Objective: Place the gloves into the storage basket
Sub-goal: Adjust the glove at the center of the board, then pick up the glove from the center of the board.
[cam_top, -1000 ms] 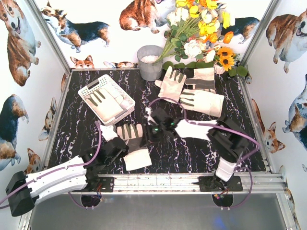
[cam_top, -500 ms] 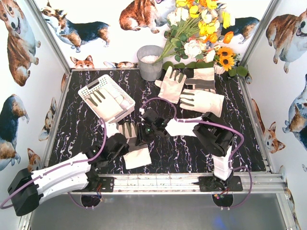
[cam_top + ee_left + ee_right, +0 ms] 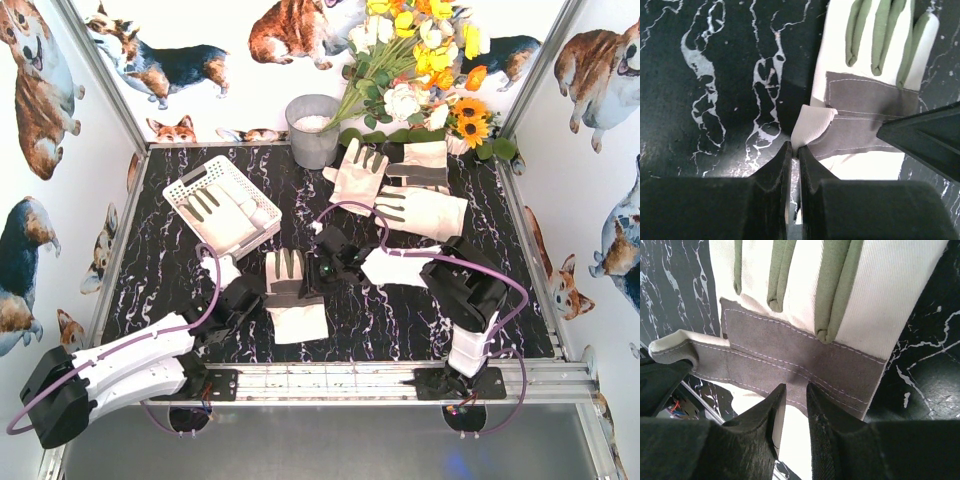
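**A:** What fills most of the view?

**B:** The black table [image 3: 150,260] with its white marble veining. At its far edge a large bunch of yellow and white flowers [image 3: 410,60] leans out of the right corner.

**A:** And the basket?

**B:** The shallow white plastic lattice basket [image 3: 186,190] sits far left, turned at an angle. One cream-white fabric glove [image 3: 225,215] lies inside it. A round grey metal bucket [image 3: 312,135] stands at the back, to the basket's right.

**A:** The other gloves?

**B:** Three more gloves [image 3: 425,215] lie at the far right under the flowers, touching or overlapping one another. A fourth glove [image 3: 290,300] lies flat near the front middle, apart from the basket. Its olive-green fingers point away and its wide cuff points toward the arms.

**A:** The claws?

**B:** The left gripper [image 3: 794,149] has its fingers pressed together, with the tips right at the edge of the fourth glove's thumb [image 3: 812,127]. The right gripper [image 3: 792,389] comes in from the other side. Its fingers stand only a little apart, tips down on the grey palm patch [image 3: 790,355] (whether they actually pinch the fabric, I cannot tell).
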